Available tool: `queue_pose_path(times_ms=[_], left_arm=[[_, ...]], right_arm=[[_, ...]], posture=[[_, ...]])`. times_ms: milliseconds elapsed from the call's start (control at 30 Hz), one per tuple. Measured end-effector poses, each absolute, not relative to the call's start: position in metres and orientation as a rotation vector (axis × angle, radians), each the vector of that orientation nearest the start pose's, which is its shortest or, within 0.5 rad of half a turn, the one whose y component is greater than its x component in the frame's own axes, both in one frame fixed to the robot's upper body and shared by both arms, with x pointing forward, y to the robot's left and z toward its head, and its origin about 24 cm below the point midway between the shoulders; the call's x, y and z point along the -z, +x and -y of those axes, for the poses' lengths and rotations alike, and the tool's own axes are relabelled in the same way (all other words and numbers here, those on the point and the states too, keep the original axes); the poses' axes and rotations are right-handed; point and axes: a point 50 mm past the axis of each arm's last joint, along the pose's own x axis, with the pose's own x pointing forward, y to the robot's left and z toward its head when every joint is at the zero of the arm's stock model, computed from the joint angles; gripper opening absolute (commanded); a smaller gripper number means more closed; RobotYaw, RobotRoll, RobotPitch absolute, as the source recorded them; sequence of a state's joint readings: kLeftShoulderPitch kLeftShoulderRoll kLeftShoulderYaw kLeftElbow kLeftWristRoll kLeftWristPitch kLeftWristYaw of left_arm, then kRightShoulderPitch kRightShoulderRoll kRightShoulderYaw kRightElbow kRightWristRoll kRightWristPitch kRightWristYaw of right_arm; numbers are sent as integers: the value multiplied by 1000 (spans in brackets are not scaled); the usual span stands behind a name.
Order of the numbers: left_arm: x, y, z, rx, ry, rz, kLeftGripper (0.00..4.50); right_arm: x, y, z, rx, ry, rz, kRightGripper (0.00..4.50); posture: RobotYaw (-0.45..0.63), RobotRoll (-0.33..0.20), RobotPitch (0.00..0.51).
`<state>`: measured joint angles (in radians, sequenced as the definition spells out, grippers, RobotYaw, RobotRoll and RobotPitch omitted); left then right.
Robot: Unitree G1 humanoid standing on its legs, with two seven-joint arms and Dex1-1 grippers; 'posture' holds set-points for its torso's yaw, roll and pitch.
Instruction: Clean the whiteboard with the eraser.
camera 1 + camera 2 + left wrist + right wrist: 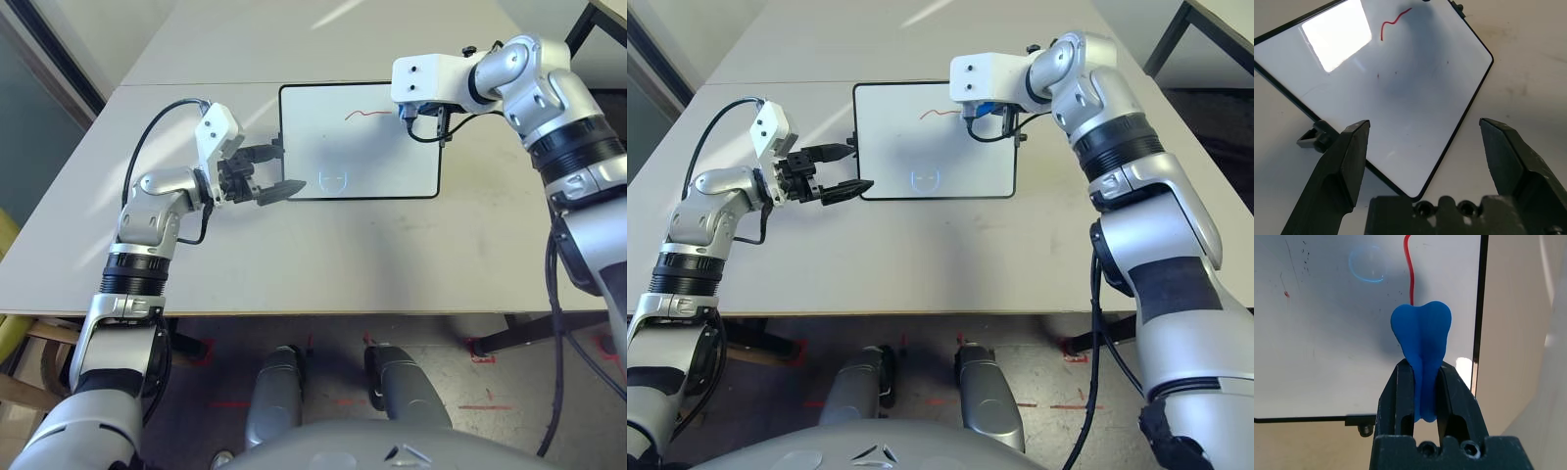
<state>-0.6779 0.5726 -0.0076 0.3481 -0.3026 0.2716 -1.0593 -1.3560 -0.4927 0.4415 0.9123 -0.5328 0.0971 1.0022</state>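
Two pincers flank the black-framed whiteboard [353,157] lying flat on the table [245,264]. Leftmost, the left pincer [282,168] stands open, its two black fingers spread apart and pointing toward the board's left short side, the nearer one reaching about the corner region. Next comes the whiteboard itself, a black knob [851,141] on its left side and a red curved line [939,113] toward its far edge. Farther right, over the board's right part, the right pincer [1425,364] is closed on the blue eraser [1422,333], gripping its narrow middle; the wider end projects past the fingertips, beside the red line.
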Motion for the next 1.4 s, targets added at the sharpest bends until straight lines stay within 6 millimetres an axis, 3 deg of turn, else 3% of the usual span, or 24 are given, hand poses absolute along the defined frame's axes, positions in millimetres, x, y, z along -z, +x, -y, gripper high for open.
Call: queue_pose_path(times_ms=[433,1400], left_arm=[[-177,349,-206,939,285,-17,4500],[-177,345,-215,897,292,-6,4500]], right_arm=[[-243,418,150,-671,-1343,-381,417],[-234,422,112,-687,-1356,-334,417]], posture=[[-139,0,96],[-79,0,109]])
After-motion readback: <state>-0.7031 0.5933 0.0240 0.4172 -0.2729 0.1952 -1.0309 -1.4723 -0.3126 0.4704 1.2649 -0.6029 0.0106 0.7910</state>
